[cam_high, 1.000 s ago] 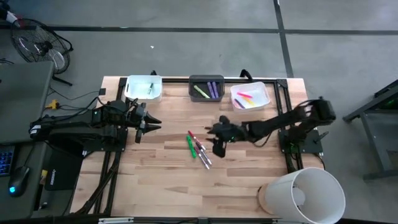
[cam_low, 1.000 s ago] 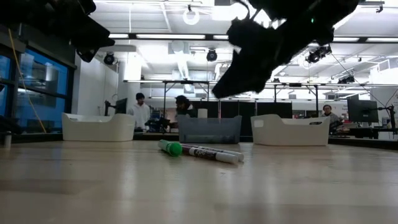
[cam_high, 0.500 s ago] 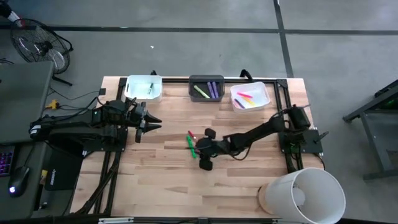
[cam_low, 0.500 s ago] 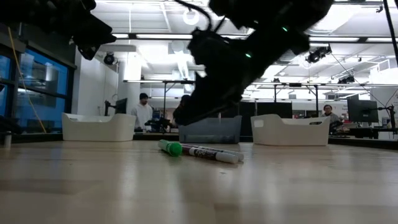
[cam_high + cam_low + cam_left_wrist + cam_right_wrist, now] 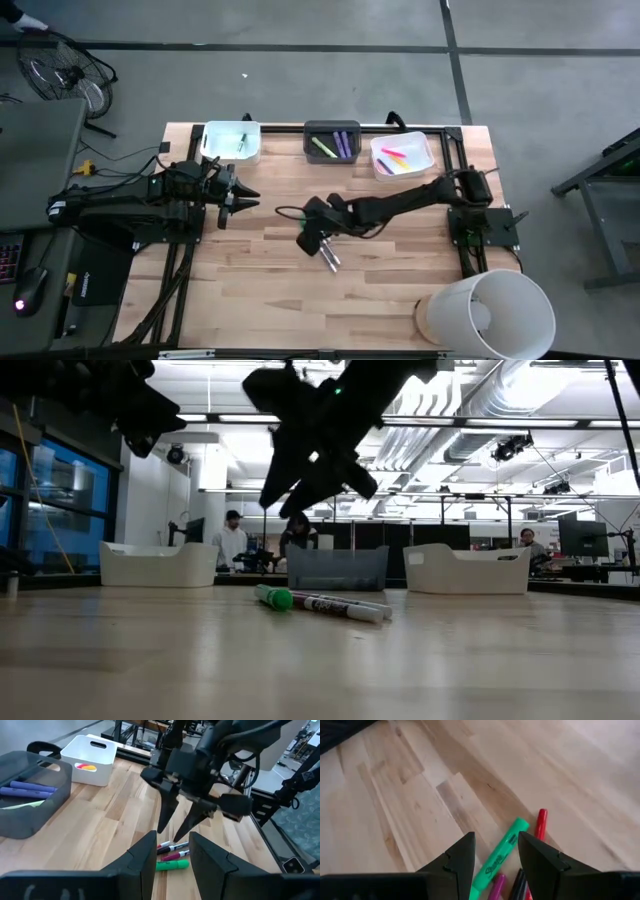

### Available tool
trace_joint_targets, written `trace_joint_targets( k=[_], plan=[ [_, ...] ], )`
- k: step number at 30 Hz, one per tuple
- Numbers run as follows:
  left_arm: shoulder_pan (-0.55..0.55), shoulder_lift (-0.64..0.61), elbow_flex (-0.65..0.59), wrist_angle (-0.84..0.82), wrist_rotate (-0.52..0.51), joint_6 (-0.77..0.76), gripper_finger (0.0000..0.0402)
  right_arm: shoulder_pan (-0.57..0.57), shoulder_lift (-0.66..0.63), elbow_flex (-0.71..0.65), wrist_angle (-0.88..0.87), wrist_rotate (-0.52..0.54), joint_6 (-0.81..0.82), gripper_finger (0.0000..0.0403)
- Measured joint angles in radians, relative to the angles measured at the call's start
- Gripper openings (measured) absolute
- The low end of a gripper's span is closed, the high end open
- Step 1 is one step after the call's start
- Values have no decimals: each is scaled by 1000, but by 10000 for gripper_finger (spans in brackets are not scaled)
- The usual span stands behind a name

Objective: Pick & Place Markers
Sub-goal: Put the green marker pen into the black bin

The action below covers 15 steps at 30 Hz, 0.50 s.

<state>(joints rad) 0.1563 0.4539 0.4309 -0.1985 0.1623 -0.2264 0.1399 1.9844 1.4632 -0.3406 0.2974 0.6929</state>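
Several markers (image 5: 500, 852) lie side by side on the wooden table (image 5: 250, 300) near its middle: a green one, a red one (image 5: 539, 822), a purple one and a dark one. They also show in the low view as markers (image 5: 325, 603) and in the left wrist view as markers (image 5: 172, 860). My right gripper (image 5: 304, 240) hangs open above them, slanting down, fingers clear of them; it shows as right gripper (image 5: 180, 827) from the left side. My left gripper (image 5: 245, 203) waits open at the table's left.
Three bins stand along the far edge: a white bin (image 5: 231, 141) at the left, a dark grey bin (image 5: 333, 140) with markers in the middle, and a white bin (image 5: 402, 153) with markers at the right. A large white cylinder (image 5: 490, 312) lies at the near right corner.
My right gripper has swept from right of the markers toward the table's left, passing over them; it dipped low, then rose, and it rolled about its own axis. The markers lie where they were. My left arm has kept still.
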Motion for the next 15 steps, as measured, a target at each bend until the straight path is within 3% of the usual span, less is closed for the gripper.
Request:
trace_joint_targets(
  k=[7,11,15],
  plan=[
    [0,0,0,-21,-4,11,113,-32,135,101,-132,-133,84,139],
    [0,2,0,-22,-8,12,113,-45,181,169,-235,-122,89,139],
    [0,2,0,-44,-7,12,113,-54,197,202,-218,-118,89,139]
  ],
)
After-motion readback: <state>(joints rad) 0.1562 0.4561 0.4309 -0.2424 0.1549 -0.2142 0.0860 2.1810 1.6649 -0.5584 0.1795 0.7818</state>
